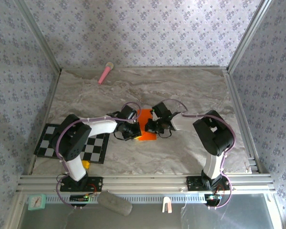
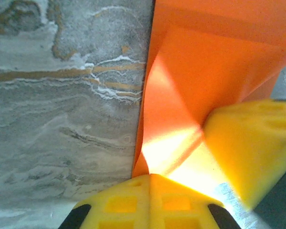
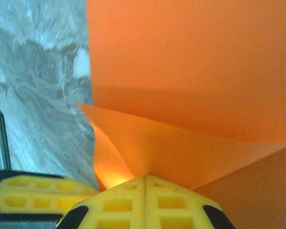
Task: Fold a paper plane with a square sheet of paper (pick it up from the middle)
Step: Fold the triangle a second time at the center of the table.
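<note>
Square sheet of paper (image 2: 214,62) pinched in left jaws, right jaws.

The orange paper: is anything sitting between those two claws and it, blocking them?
Nothing visible is in the way. The left gripper and the right gripper are both shut right on the orange paper, each pinching a raised fold of it. The pink stick lies far off at the table back edge.

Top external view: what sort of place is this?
Probably a purpose-built robot test cell: aluminium extrusion frame around a marble-patterned tabletop, wallpaper-printed backdrop walls, and a black-and-white checkered mat at its left edge.
</note>
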`<act>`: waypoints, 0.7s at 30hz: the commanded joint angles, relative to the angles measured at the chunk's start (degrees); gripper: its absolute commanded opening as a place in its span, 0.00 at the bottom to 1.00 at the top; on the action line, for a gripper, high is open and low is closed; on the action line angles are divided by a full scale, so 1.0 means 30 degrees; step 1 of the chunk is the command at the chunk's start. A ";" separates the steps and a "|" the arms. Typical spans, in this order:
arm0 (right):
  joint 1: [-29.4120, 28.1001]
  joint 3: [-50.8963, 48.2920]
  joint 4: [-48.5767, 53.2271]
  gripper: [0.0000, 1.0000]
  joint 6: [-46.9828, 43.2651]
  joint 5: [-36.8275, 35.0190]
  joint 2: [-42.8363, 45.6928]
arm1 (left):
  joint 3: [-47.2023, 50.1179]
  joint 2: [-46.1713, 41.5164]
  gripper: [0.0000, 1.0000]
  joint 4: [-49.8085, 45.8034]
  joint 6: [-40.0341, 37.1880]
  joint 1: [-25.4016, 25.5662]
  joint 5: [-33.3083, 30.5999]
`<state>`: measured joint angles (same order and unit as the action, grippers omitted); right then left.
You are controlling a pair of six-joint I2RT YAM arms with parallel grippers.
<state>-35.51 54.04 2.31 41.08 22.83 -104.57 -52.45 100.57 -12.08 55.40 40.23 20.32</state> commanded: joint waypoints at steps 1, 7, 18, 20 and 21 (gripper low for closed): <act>0.1461 -0.0406 -0.0101 0.00 -0.0069 -0.1082 -0.0731 | 0.1090 0.0423 0.00 -0.2680 0.0330 -0.0043 -0.0822; 0.3025 -0.0273 -0.0293 0.00 -0.0305 -0.0750 -0.1207 | 0.1073 0.0562 0.00 -0.2711 0.0212 -0.0026 -0.0708; 0.4455 0.0530 0.0756 0.00 -0.1497 -0.1146 0.0093 | 0.0407 0.0555 0.00 -0.2823 -0.0380 -0.0037 -0.0570; 0.4358 0.0376 0.0858 0.01 -0.2239 -0.0373 0.1001 | 0.0173 0.0498 0.00 -0.2882 -0.0585 -0.0021 -0.0474; 0.4267 0.0238 0.0965 0.01 -0.2493 -0.0261 0.1425 | 0.0152 0.0439 0.00 -0.2911 -0.0637 -0.0049 -0.0474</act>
<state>-23.05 54.57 2.28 37.93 24.23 -104.44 -52.71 100.51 -12.45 55.00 40.23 20.32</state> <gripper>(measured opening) 0.041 0.056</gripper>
